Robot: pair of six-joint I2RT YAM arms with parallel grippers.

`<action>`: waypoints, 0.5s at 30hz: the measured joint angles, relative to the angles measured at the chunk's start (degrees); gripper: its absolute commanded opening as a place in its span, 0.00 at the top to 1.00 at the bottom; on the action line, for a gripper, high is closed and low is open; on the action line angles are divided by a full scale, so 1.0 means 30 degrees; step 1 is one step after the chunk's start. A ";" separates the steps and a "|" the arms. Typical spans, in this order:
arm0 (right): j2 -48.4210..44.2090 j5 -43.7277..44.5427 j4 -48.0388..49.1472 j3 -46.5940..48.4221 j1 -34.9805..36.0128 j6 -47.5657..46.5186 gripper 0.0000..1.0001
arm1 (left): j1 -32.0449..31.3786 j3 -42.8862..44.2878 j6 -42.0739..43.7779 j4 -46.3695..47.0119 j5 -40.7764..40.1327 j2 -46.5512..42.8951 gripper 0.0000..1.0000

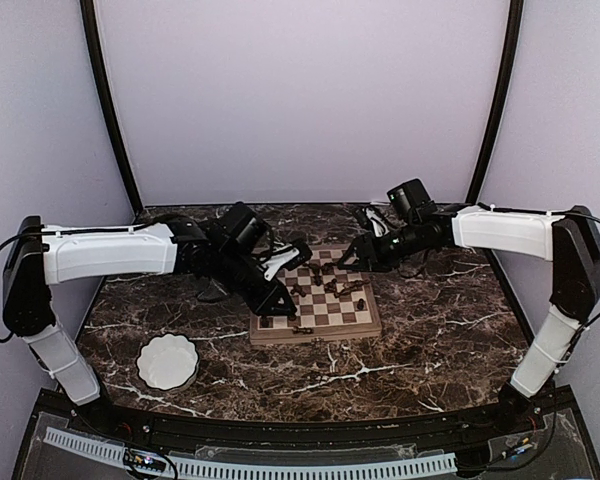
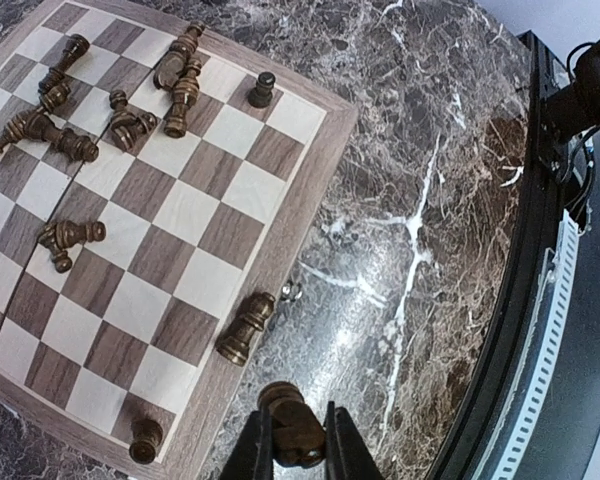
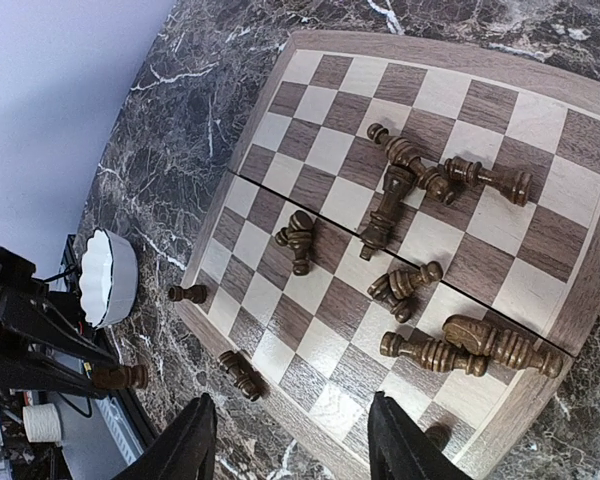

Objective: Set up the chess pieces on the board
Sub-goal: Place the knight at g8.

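Note:
The board (image 1: pixel 365 322) lies mid-table with several dark chess pieces on it, most on their sides in a loose cluster (image 2: pixel 130 120). My left gripper (image 2: pixel 295 445) is shut on one brown piece (image 2: pixel 292 420), held over the marble just off the board's near rim (image 2: pixel 230 400). Another piece (image 2: pixel 245 327) lies across that rim, and a pawn (image 2: pixel 145 440) stands at the corner. My right gripper (image 3: pixel 295 445) is open and empty above the board's right side, with fallen pieces (image 3: pixel 410 185) below it.
A white scalloped bowl (image 1: pixel 168 360) sits on the marble table at the front left, also in the right wrist view (image 3: pixel 110 275). A black rail (image 2: pixel 540 300) runs along the table's near edge. Both arms reach in over the board from either side.

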 measured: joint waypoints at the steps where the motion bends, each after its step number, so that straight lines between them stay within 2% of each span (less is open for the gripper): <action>1: 0.0000 -0.0007 0.0000 0.0000 0.0000 0.0000 0.47 | -0.0153 -0.0051 0.0102 -0.0044 -0.0146 0.0015 0.97; 15: 0.0000 0.0015 -0.0408 -0.0007 0.0000 -0.0058 0.47 | -0.0342 0.0270 -0.0175 -0.0379 -0.3869 0.2091 0.97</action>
